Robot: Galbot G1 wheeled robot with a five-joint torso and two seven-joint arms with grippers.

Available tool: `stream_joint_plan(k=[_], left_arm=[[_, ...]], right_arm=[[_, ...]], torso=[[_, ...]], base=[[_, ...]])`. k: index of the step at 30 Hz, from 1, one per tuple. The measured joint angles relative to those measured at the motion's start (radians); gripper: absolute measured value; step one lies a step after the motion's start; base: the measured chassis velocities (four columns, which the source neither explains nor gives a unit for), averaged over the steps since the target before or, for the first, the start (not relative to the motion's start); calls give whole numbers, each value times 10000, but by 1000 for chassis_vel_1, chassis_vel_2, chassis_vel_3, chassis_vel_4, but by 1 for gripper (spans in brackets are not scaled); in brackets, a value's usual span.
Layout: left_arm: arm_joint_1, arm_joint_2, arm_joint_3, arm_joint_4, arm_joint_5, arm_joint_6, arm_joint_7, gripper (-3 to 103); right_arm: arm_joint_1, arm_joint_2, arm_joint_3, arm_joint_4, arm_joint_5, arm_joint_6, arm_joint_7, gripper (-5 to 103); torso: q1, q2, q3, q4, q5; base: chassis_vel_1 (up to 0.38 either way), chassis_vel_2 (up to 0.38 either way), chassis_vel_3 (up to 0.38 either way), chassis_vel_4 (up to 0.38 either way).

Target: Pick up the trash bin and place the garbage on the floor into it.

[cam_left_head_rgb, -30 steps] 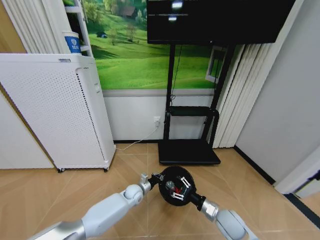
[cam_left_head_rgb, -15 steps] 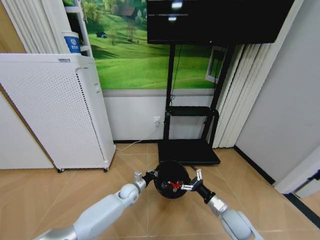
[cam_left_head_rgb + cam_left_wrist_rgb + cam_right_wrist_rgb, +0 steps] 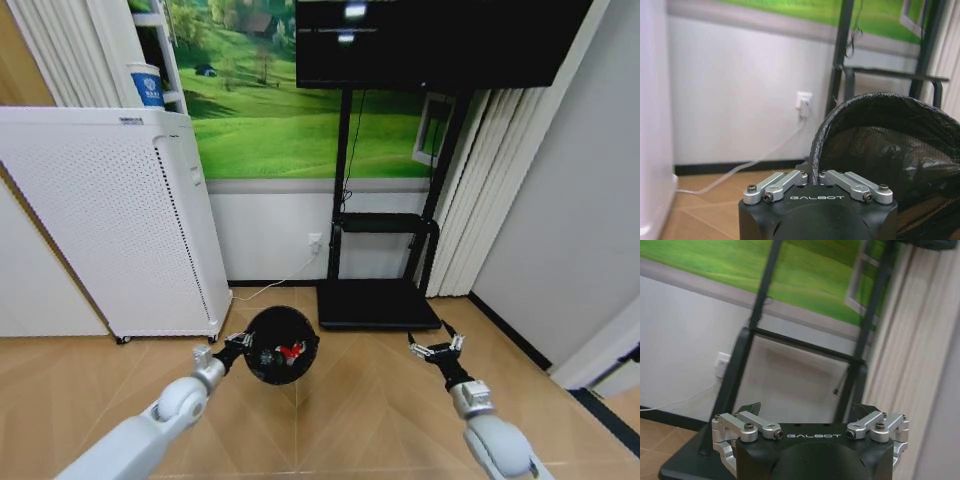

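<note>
The left gripper (image 3: 236, 343) held the bin (image 3: 281, 345) up off the floor (image 3: 350, 400), its jaws clamped on the left edge of the rim. From the left wrist view the two fingers (image 3: 785, 182) met tight on the thin black rim of the bin (image 3: 890, 145), with mesh and a dark liner behind them. The bin was tipped so that its mouth faced back toward the robot, and inside it lay garbage (image 3: 290, 351): something red and white, with a paler bit beside it that I could not make out.

The right gripper (image 3: 436, 349) hung in the air well off to the right of the bin, jaws spread wide and holding nothing; the right wrist view showed the gripper (image 3: 810, 432) with both fingers (image 3: 742, 422) splayed to either side.

Behind the bin stood a black TV stand (image 3: 378, 300) on its flat base, against a white wall under a green landscape mural (image 3: 270, 110). A tall white perforated appliance (image 3: 110, 220) stood to the left, and a white cable (image 3: 270, 285) ran from a wall socket (image 3: 314, 242) down to the floor.
</note>
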Motion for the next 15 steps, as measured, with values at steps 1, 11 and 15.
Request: stream_joint_plan(k=[1,11,15], left_arm=[[732,6,-662,-426,24,10,-64,3],[3081,-1284,-2449,-1804,195,893,-1889,3],[4684,-2236,-3967,-2564,361,1622,-2957,3]], right_arm=[[-324,443,270,194,73,-158,170,100],[-1926,1775,1985,842,112,56,193,100],[-2096,1799,2289,817,256,199,93,100]], torso=[[0,0,0,0,-1],[0,1,0,-6,-1],[0,1,0,-2,-2]], base=[[0,0,0,0],[0,0,0,0],[0,0,0,0]])
